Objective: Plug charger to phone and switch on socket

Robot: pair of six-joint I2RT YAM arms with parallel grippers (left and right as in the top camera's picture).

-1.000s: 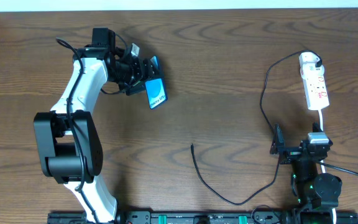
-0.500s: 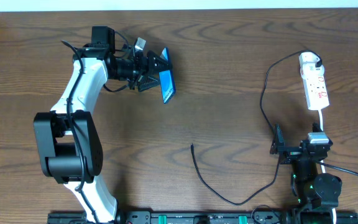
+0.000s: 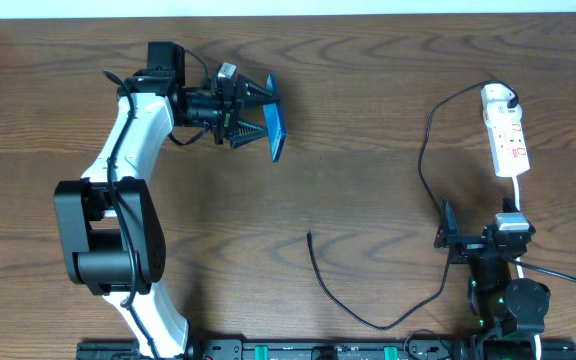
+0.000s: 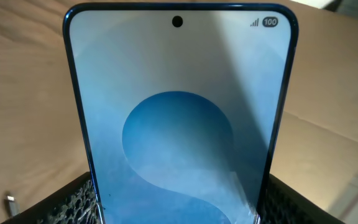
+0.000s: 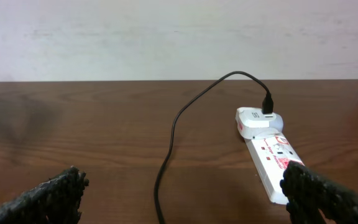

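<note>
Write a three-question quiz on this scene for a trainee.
1. True or false: the white adapter of the charger sits in the power strip.
2. The left claw grips: A) the charger B) the phone C) the power strip.
3. Fill in: the right claw is ___ and holds nothing.

Key: 1 true; 2 B; 3 open.
</note>
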